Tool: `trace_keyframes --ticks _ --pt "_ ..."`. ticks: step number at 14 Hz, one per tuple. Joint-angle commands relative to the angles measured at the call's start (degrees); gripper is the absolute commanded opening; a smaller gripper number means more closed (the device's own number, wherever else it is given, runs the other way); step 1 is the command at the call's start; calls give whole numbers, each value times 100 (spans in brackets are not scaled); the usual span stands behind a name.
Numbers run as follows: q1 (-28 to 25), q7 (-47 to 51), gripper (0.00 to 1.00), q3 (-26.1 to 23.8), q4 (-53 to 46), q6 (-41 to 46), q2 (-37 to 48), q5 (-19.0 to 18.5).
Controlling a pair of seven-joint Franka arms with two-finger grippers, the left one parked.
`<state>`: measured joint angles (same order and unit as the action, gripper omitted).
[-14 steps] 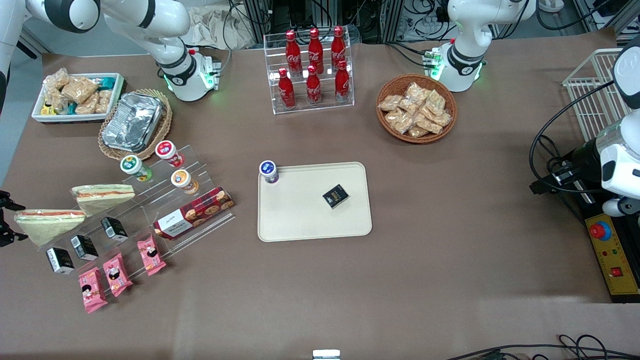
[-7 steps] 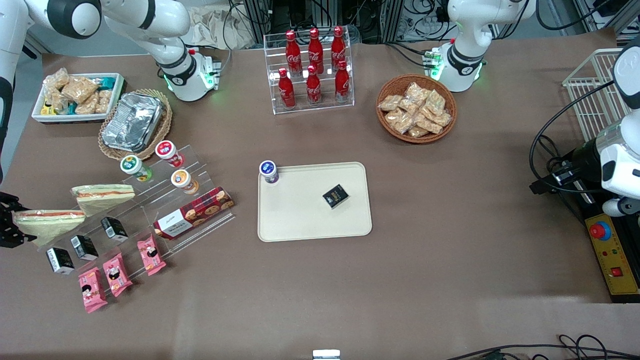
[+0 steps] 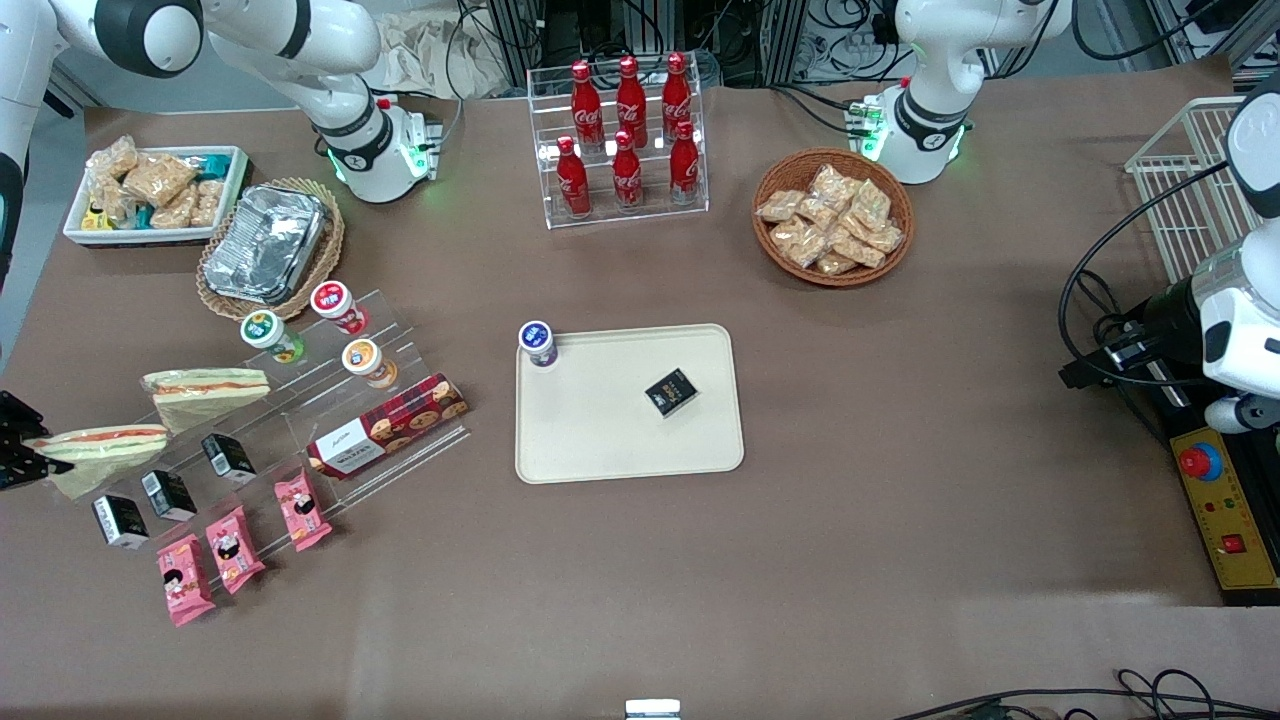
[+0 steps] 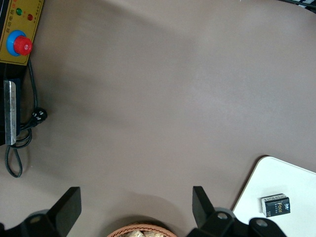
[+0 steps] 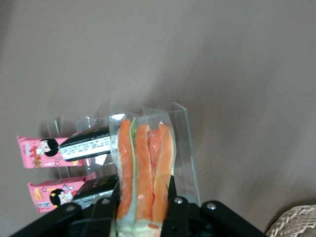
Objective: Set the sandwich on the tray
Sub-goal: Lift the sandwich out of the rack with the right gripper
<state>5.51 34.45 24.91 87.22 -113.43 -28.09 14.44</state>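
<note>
The sandwich (image 3: 100,446), a clear-wrapped wedge with orange and green filling, sits at the working arm's end of the table with my gripper (image 3: 18,447) shut on its wide end. In the right wrist view the sandwich (image 5: 143,163) stands edge-up between the two black fingers (image 5: 104,210), above the clear stepped stand. A second, near-identical wedge (image 3: 207,389) lies on that stand, farther from the front camera. The cream tray (image 3: 610,440) lies mid-table, well away toward the parked arm. It carries a small black box (image 3: 671,391) and a cup (image 3: 537,343) at its corner.
The clear stepped stand (image 3: 300,420) holds black boxes (image 3: 165,492), pink snack packs (image 3: 234,548), a cookie box (image 3: 387,425) and cups (image 3: 333,302). A foil container (image 3: 264,243), a white snack bin (image 3: 150,195), a cola rack (image 3: 626,140) and a wicker basket (image 3: 833,217) stand farther back.
My gripper has shut on the sandwich. The wedge has tilted a little and still shows about as wide in the front view.
</note>
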Motion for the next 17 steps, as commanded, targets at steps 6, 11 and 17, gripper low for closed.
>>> trace_keyframes --ticks 6,11,17 --pt "-119 -1058 13 -100 -750 926 524 86" --pt "-1040 -2110 14 -100 -794 1471 866 -19" --pt "-2095 -2136 13 -109 -882 1832 1314 -81"
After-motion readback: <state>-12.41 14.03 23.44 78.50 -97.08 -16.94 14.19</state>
